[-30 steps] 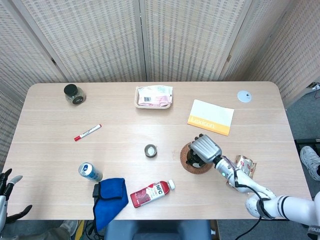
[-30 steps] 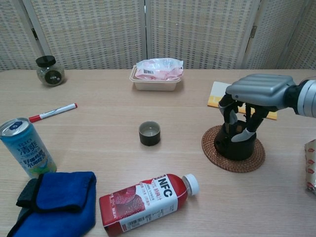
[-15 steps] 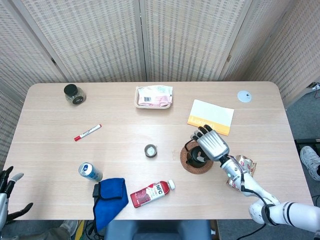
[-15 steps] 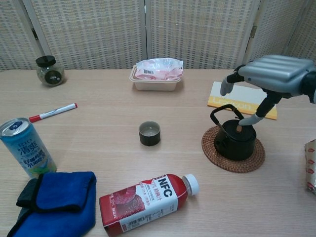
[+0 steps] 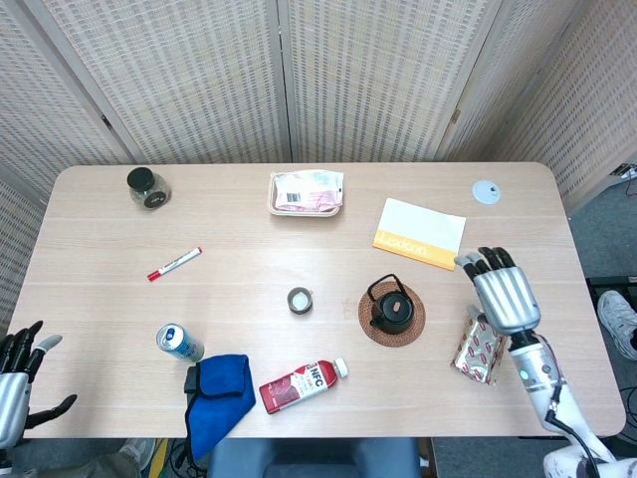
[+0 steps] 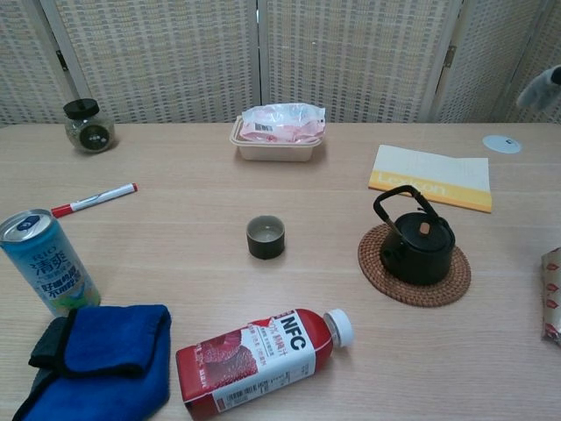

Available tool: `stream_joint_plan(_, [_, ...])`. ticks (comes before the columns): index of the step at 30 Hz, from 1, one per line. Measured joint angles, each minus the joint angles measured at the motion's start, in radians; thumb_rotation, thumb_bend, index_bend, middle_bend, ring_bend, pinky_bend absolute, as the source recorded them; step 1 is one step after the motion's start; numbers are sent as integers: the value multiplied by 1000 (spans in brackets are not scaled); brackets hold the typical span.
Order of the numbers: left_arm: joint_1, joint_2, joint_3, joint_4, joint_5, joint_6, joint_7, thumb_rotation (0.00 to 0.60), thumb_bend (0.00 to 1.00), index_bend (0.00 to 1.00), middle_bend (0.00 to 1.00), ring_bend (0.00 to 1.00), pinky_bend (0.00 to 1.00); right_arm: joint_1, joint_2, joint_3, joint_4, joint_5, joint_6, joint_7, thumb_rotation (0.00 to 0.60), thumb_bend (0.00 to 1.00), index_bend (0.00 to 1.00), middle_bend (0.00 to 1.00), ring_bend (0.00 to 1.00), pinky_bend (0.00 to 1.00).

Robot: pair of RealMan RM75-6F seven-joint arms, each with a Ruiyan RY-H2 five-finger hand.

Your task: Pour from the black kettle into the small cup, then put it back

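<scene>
The black kettle (image 5: 390, 309) (image 6: 416, 246) stands upright on a round woven coaster (image 5: 392, 331) (image 6: 413, 287), its handle raised and nothing touching it. The small dark cup (image 5: 300, 300) (image 6: 265, 237) sits on the table to the kettle's left, well apart from it. My right hand (image 5: 503, 289) hovers open to the right of the kettle, fingers spread, above the table's right side; only a fingertip (image 6: 542, 85) shows at the chest view's right edge. My left hand (image 5: 20, 378) hangs open off the table's front left corner.
A red juice bottle (image 5: 302, 384) lies near the front edge, beside a blue cloth (image 5: 219, 396) and a can (image 5: 179, 342). A shiny snack packet (image 5: 479, 349) sits under my right wrist. A yellow-edged booklet (image 5: 420, 232), food tray (image 5: 306, 192), marker (image 5: 174, 263) and jar (image 5: 147, 187) lie farther back.
My right hand let go of the kettle, opened, and drew away up and to the right. The kettle stays on its coaster. The left hand barely shifted.
</scene>
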Motion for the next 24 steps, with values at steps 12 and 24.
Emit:
stream_joint_plan(12, [-39,-20,-16,-10,4,-23,18,600,56,193,23,27,0,-231,91,-76,-46,-89,222,118,600,52,213,290,165,216])
stream_joint_plan(24, [-60,-28,-16,-14,12,-32,26,600,56,192,23,27,0,-328,74,-97,-24,-177,262,167,600,54,213,294,165,216])
